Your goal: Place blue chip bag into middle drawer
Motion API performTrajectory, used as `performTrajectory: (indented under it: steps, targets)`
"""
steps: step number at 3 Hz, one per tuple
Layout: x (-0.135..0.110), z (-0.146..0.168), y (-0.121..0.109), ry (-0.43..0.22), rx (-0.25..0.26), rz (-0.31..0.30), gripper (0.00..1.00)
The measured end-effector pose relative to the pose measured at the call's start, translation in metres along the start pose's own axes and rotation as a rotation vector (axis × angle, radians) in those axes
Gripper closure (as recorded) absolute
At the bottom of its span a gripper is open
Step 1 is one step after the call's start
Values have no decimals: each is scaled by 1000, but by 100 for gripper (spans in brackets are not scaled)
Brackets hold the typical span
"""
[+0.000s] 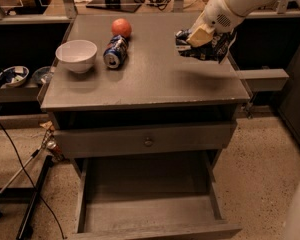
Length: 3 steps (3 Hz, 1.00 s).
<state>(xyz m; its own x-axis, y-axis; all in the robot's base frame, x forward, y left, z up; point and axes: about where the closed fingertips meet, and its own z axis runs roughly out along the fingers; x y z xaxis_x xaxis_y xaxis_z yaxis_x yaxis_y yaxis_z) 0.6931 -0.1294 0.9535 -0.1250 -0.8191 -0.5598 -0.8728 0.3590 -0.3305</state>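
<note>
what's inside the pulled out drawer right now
Nothing visible: the middle drawer shows a bare floor, though its back part is hidden under the knobbed drawer front. The gripper holds the blue chip bag above the tabletop.

pincer [199,36]: grips blue chip bag [213,49], lifted above table [155,81] | middle drawer [145,216]: open
</note>
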Motion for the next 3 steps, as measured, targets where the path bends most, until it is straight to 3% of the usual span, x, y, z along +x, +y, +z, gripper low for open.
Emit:
performTrajectory:
  steps: [1, 3]
  targets:
    - [-7, -30, 38, 3, -45, -2, 100]
    - [-2, -37, 44, 9, -34, 12, 100]
